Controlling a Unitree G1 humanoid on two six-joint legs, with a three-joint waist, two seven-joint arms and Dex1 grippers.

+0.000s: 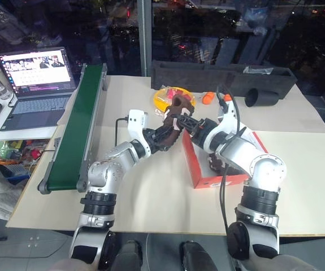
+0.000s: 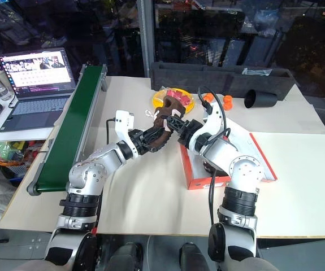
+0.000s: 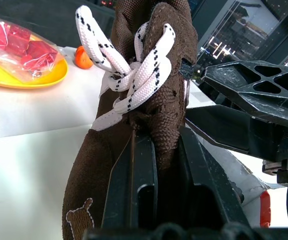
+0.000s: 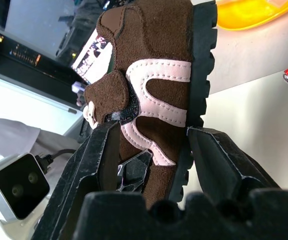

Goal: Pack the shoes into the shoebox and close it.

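A dark brown shoe (image 1: 176,119) with white laces (image 3: 133,75) and cream stripes (image 4: 159,80) hangs in the air, just left of the shoebox. My left gripper (image 1: 169,133) is shut on it from the left side, its fingers (image 3: 133,185) clamping the upper. From the right, my right gripper (image 1: 186,122) is part open around the same shoe, one finger (image 4: 101,150) by the upper and the other by the black sole. The red-orange shoebox (image 1: 199,176) stands open on the table, its lid (image 2: 259,152) folded out to the right. The second shoe (image 1: 214,162) lies inside the box.
A long green conveyor belt (image 1: 80,124) runs along the table's left edge, with a laptop (image 1: 38,79) beyond it. Behind the shoe sit a yellow plate (image 1: 163,97) with a red packet and small orange items (image 1: 207,97). A dark grey tray (image 1: 224,76) and a black cup (image 1: 261,99) stand at the back.
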